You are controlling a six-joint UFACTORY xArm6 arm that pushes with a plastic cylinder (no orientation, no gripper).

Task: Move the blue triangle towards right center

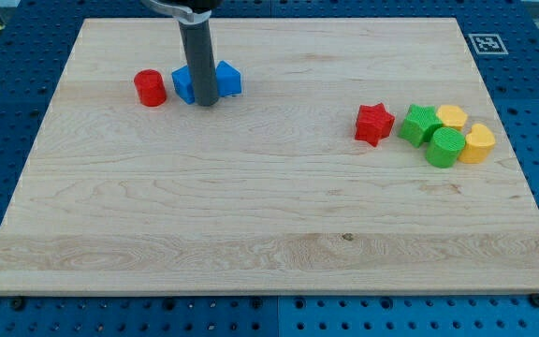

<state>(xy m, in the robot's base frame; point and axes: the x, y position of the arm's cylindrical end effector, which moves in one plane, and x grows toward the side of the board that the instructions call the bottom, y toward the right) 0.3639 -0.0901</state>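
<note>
In the camera view, my rod comes down from the top edge, and my tip (pixel 206 101) rests on the wooden board (pixel 251 206) in the far left part of it. I have no claw to hold apart or press together, only this straight dark rod, so there is no grip to tell of.

My tip stands between two blue blocks. The blue block (pixel 184 83) on its left is partly hidden behind the rod, and I cannot make out its shape for sure. The blue triangle (pixel 227 79) lies just on the rod's right side, touching it or very nearly so, its peak pointing away toward the far edge. It sits in the far left area, well apart from the right center of the board.

Left of the blue pair, just beside them, stands a red cylinder (pixel 150 87).

Over on the right, about mid-depth, lies a group. A red star (pixel 373 124) is the leftmost, standing a little apart. Next come a green block (pixel 420 124) and a green cylinder (pixel 444 147), touching each other. Behind them is a yellow block (pixel 452 117), and at the far right a yellow heart (pixel 478 143), pressed against the green cylinder.

The board lies on a blue perforated table (pixel 7 112).
</note>
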